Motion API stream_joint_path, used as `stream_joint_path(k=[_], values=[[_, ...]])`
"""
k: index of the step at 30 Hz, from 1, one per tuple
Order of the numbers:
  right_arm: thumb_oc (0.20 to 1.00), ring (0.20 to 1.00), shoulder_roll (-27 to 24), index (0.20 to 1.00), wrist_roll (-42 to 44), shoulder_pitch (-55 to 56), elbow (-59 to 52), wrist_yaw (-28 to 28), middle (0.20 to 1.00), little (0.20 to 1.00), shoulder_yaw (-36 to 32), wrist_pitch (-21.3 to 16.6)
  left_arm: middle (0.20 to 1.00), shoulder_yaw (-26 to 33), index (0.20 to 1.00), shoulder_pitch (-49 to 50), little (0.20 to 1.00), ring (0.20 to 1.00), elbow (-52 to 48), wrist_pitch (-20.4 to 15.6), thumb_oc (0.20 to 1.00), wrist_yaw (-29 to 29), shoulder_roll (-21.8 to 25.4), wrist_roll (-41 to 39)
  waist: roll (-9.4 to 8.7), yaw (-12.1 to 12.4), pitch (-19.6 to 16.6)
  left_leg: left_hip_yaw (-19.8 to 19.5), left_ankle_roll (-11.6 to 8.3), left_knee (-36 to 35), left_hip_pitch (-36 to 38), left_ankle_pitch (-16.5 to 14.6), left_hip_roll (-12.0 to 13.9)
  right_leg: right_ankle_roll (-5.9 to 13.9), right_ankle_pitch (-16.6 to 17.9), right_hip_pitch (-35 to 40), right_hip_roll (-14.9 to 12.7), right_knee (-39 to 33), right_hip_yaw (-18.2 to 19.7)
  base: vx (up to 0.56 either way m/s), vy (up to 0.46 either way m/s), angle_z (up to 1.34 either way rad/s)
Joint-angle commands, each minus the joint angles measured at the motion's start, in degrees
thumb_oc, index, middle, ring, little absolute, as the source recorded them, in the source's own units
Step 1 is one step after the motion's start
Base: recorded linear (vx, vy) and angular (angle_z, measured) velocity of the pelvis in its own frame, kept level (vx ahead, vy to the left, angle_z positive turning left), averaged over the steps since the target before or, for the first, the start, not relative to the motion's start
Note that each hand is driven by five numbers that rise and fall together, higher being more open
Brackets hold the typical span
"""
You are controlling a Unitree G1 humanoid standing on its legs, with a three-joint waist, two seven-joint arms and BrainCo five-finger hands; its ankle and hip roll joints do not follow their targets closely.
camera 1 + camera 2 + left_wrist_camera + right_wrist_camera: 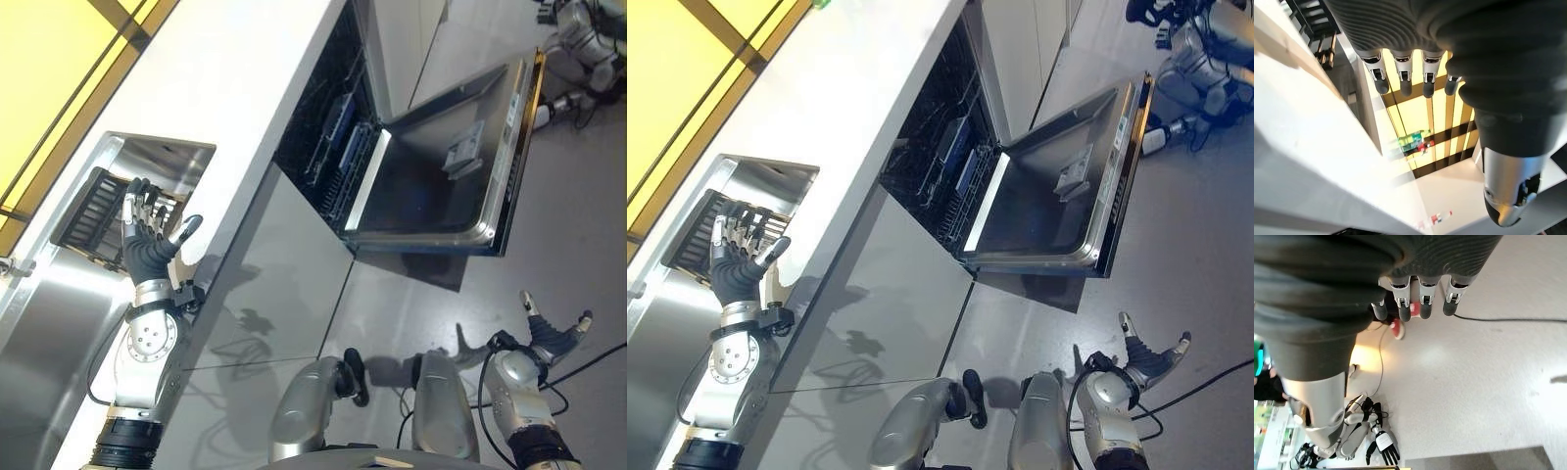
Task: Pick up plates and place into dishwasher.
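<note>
My left hand [149,247] is raised over the sink [162,157] set into the white desk [245,69], its fingers [137,208] spread straight and its thumb out to the side, holding nothing. Just past the fingertips a dark slatted rack [98,201] sits in the sink basin; I cannot tell whether any plates lie in it, since the slats and my own hand cover what is there. In the left wrist view my fingers [1403,73] hang loose and apart above the desk edge. My right hand [554,333] is low beside me, over the grey floor [578,215], fingers relaxed and splayed, palm empty; the right wrist view shows those fingers [1422,296] extended with bare floor beyond them. The dishwasher [333,127] stands under the desk, well apart from the sink, with its door [446,176] dropped open and flat, and its lower basket [950,181] showing dark wire racks inside. Another robot [1200,49] stands on the floor beyond the open door
</note>
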Motion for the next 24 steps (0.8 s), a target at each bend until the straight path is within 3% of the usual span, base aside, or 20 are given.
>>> stream_joint_path(k=[1,5,7,9,12,19,21,24], values=[[1.000,1.000,0.6,1.000,8.1,-1.9,0.6,3.1,1.000,1.000,-3.0,-7.8,1.000,1.3,1.000,1.8,1.000,1.000,-1.6,-3.4,1.000,0.6,-0.3,0.8,2.75,-0.8,-0.1,2.3,0.72,-7.2,-8.3,11.6,-1.4,-2.72,-2.6,2.3,1.5,2.0,-4.2,-0.03,0.043,0.02],[1.000,1.000,0.1,1.000,15.3,-6.2,3.6,10.3,1.000,1.000,-2.8,-11.5,1.000,0.4,1.000,2.1,1.000,1.000,-2.9,-3.5,1.000,-0.1,0.8,0.2,4.09,-0.2,1.4,2.5,0.05,-4.4,-10.5,10.2,-3.3,-3.61,-6.0,-0.7,0.5,7.6,-3.9,0.03,0.022,0.02],[1.000,1.000,-0.5,1.000,20.4,-8.6,4.9,17.4,1.000,1.000,-2.2,-12.2,1.000,0.0,1.000,2.1,1.000,1.000,-3.2,-3.3,1.000,0.0,1.2,-0.2,5.15,0.1,2.2,3.4,0.81,-4.4,-11.6,11.4,-3.3,-4.46,-5.6,-2.8,0.3,9.3,-4.6,0.05,0.032,0.14],[1.000,1.000,-1.3,1.000,22.6,-10.2,5.8,21.5,1.000,1.000,-1.9,-12.0,1.000,-0.2,1.000,2.1,1.000,1.000,-3.5,-3.4,1.000,-0.3,1.4,-0.1,4.89,0.4,2.3,2.8,0.23,-3.3,-11.9,9.6,-4.6,-4.09,-7.5,-3.2,-0.6,10.6,-4.0,0.12,0.010,0.16],[1.000,1.000,-3.0,1.000,29.1,-15.1,7.3,31.7,1.000,1.000,-0.5,-9.9,1.000,-0.3,1.000,2.0,1.000,1.000,-4.0,-4.5,1.000,-0.6,2.4,0.1,5.32,1.3,3.4,3.2,0.56,-2.1,-13.7,8.6,-5.1,-4.17,-7.9,-6.1,-1.7,12.9,-4.3,0.01,0.002,0.03],[1.000,1.000,-7.5,1.000,32.8,-25.6,9.9,44.3,1.000,1.000,0.3,-5.6,1.000,-0.2,1.000,0.1,1.000,1.000,-5.0,-3.2,1.000,-1.5,4.4,-0.1,5.43,2.3,5.3,4.0,1.73,0.9,-16.9,5.6,-4.9,-4.38,-8.7,-11.7,-3.5,17.3,-4.3,0.05,0.001,0.03],[1.000,1.000,-8.5,1.000,35.1,-28.2,9.0,49.2,1.000,1.000,1.1,-1.3,1.000,0.2,1.000,-0.1,1.000,1.000,-5.1,-2.9,1.000,-2.1,4.7,-0.6,5.36,2.8,5.6,3.9,2.13,1.4,-17.5,4.9,-4.9,-4.40,-8.8,-12.8,-4.0,17.9,-4.3,0.05,0.012,0.06],[1.000,1.000,-9.6,1.000,36.2,-32.2,7.2,55.9,1.000,1.000,3.9,0.5,1.000,0.6,1.000,-0.7,1.000,1.000,-4.5,-3.1,1.000,-3.4,5.7,-1.4,5.01,4.0,6.0,3.5,2.99,1.8,-18.2,3.2,-5.0,-4.20,-8.9,-13.9,-4.9,18.9,-4.6,0.06,-0.003,0.03]])
